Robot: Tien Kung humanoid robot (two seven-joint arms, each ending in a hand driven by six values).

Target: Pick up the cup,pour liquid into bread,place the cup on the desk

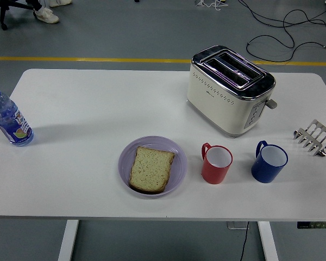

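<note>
Red cup (pixel 216 164) upright near the white table's (pixel 87 109) front edge, between the lavender plate (pixel 126 164) bearing a bread slice (pixel 151 168) and a blue cup (pixel 269 162); cream toaster (pixel 230 89) behind. Neither robot hand is visible, so their state cannot be told.

Grey floor (pixel 125 32) with yellow line (pixel 70 58), black cables (pixel 293 32).

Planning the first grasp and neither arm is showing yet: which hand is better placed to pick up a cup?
Probably the right. The red cup and blue cup both stand right of the plate with the bread, on the side the right arm enters from.
</note>
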